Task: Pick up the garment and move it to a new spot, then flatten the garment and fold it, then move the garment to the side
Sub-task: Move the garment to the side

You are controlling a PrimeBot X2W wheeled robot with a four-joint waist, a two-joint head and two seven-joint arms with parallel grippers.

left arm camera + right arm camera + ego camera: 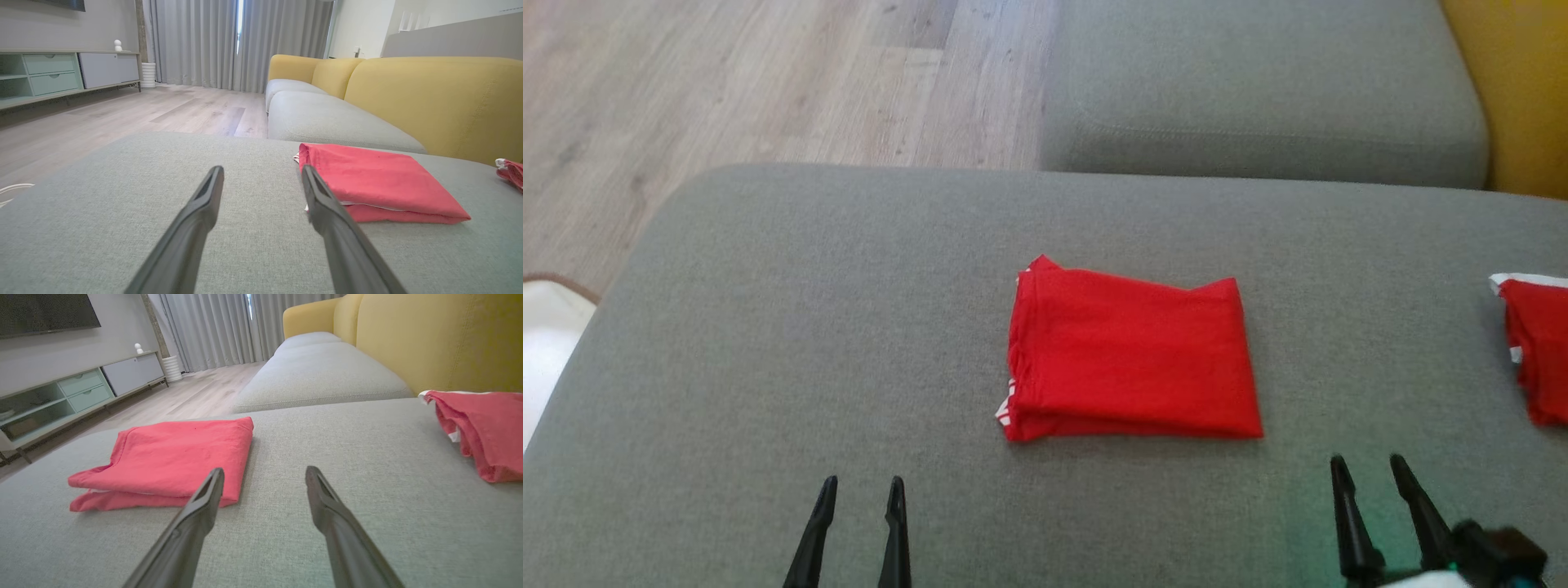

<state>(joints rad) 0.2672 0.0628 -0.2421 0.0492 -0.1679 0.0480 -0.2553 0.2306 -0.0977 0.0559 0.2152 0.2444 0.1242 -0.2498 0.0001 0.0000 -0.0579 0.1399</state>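
A red garment (pixel 1131 359) lies folded into a neat rectangle at the middle of the grey cushion (pixel 809 327). My left gripper (pixel 859 488) hovers open near the front edge, left of the garment and apart from it. My right gripper (pixel 1368 467) is open too, just off the garment's near right corner, holding nothing. From the left wrist the folded garment (pixel 376 183) sits to the right of my open fingers (pixel 204 200). Seen from the right wrist, the garment (pixel 171 457) lies to the left, with the left fingertip (pixel 214 486) in front of its near corner.
A second red cloth with white trim (pixel 1535 351) lies crumpled at the cushion's right edge. Another grey seat (pixel 1258 90) with a yellow backrest (pixel 433 102) stands beyond. Wooden floor (pixel 727 82) lies at the far left, with a low cabinet (pixel 61 73) past it.
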